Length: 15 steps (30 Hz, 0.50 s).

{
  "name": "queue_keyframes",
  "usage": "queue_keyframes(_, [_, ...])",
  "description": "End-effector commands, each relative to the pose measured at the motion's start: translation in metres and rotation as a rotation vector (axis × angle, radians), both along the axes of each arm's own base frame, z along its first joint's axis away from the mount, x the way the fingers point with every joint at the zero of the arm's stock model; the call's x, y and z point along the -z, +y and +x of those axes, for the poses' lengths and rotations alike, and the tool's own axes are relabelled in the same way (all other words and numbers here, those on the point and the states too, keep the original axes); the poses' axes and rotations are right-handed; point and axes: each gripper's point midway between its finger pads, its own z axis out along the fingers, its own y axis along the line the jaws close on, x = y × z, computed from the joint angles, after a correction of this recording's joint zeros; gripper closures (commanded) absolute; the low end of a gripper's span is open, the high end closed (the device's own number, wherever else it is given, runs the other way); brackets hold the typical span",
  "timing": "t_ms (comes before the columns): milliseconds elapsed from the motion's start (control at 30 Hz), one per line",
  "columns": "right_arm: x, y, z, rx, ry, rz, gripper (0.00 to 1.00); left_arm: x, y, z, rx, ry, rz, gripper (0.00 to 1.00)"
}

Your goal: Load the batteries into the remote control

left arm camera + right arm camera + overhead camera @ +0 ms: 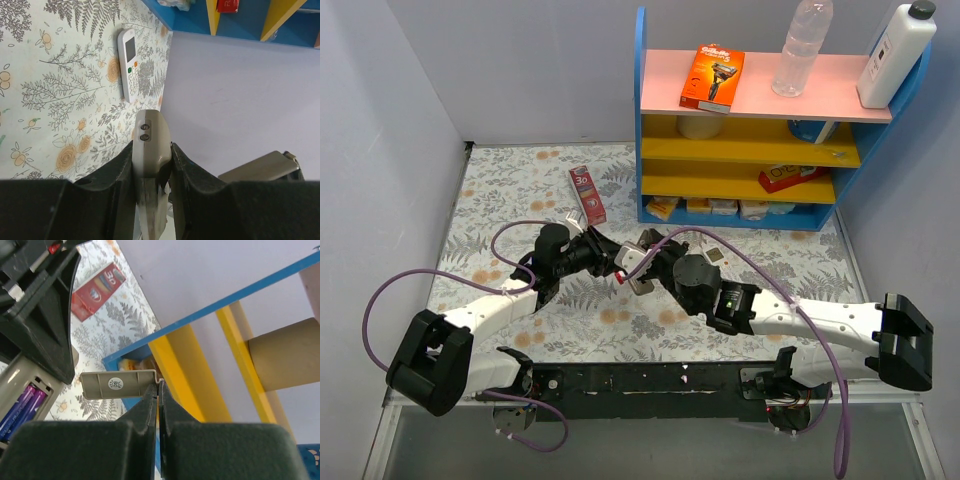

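— What do the left fingers [190, 170] have?
— They're clenched around a grey remote control [151, 145], held over the floral counter [60, 90].
— Where are the batteries [22, 407]?
— Two purple ones lie side by side in that remote's open compartment.
— And the right fingers [145, 412]?
— Pinched tight on the edge of a grey battery cover [117, 384], just beside the remote. A white remote [129, 64] lies face up on the counter near the blue shelf [641, 120].

Two purple batteries [22, 407] sit side by side inside the open grey remote control [151, 145].
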Motion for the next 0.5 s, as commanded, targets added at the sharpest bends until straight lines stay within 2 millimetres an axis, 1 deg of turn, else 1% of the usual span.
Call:
queue_keyframes(0, [-0.032,0.004,-0.006,-0.008,-0.100,0.093,0.99,-0.029,-0.006,0.005,-0.023,0.048,-0.120,1.00])
queue_keyframes(300, [-0.011,0.012,-0.014,-0.042,-0.110,0.057,0.99,-0.046,-0.008,0.002,-0.014,0.061,-0.188,1.00])
queue_keyframes(467, [-0.010,0.011,-0.011,-0.017,-0.143,0.057,0.99,-0.050,-0.007,-0.003,-0.007,0.072,-0.208,1.00])
